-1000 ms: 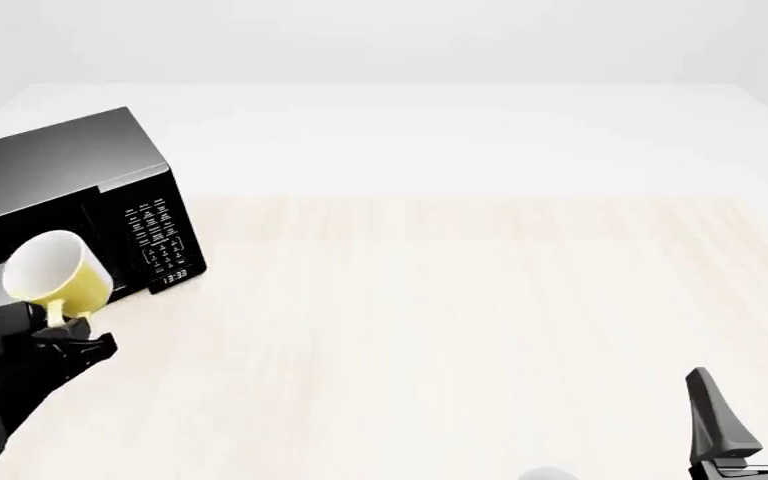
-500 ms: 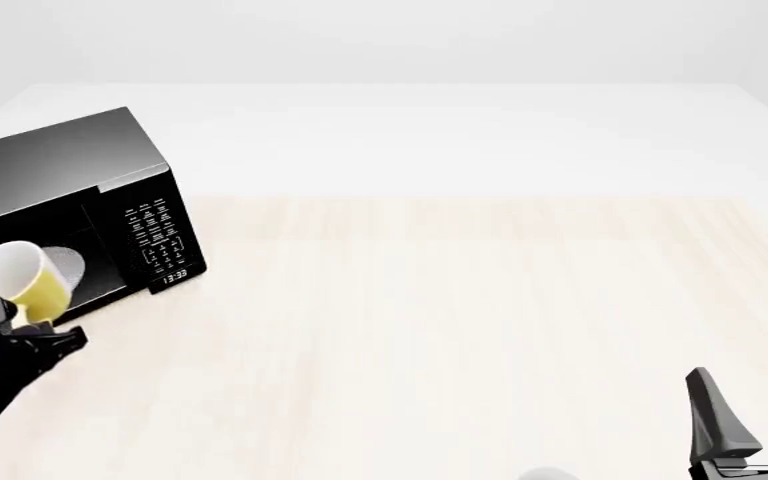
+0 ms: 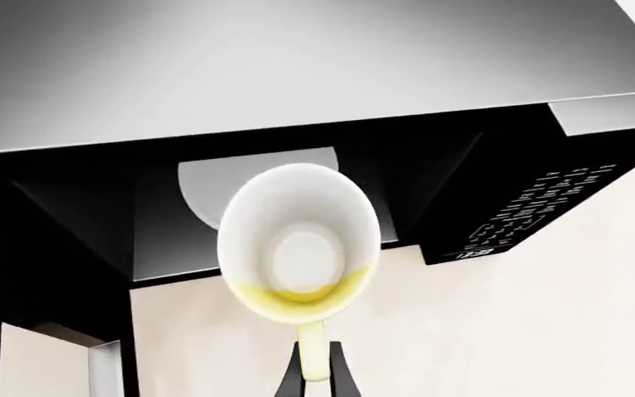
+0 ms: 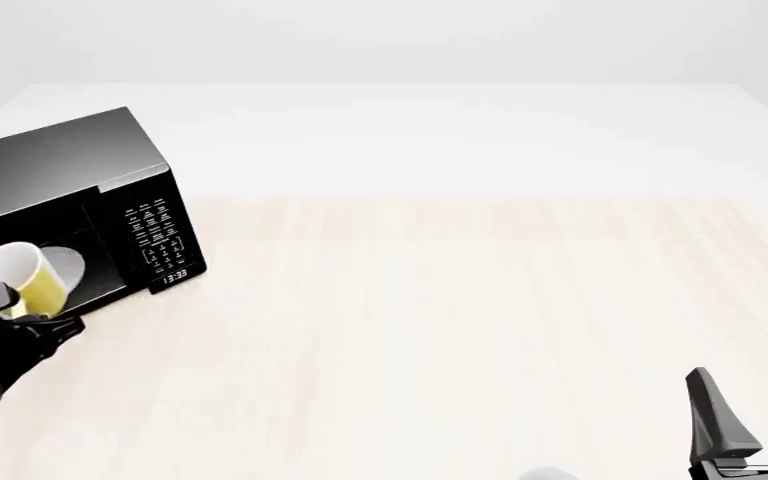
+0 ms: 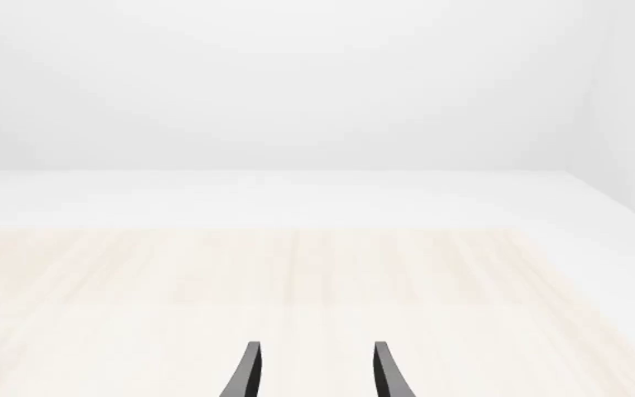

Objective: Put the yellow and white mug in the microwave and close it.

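Note:
The black microwave (image 4: 64, 190) stands at the table's far left with its cavity open; its white turntable plate (image 3: 212, 194) shows inside, and the keypad panel (image 4: 157, 240) faces front. The yellow and white mug (image 4: 13, 276) hangs tipped on its side right in front of the opening. In the left wrist view the mug (image 3: 298, 244) turns its white inside toward the camera. My left gripper (image 4: 27, 318) is shut on the mug's yellow handle (image 3: 311, 351). My right gripper (image 4: 751, 405) stands open and empty near the front right edge.
The microwave's open door (image 3: 64, 364) shows as a dark edge beside the cavity in the left wrist view. Light wooden table (image 4: 464, 320) stretches between the microwave and my right gripper (image 5: 315, 376). A white wall lies behind.
My left gripper carried the mug leftward and slightly down from in front of the keypad side toward the cavity opening. In the last half second it barely shifted. The right arm stayed still.

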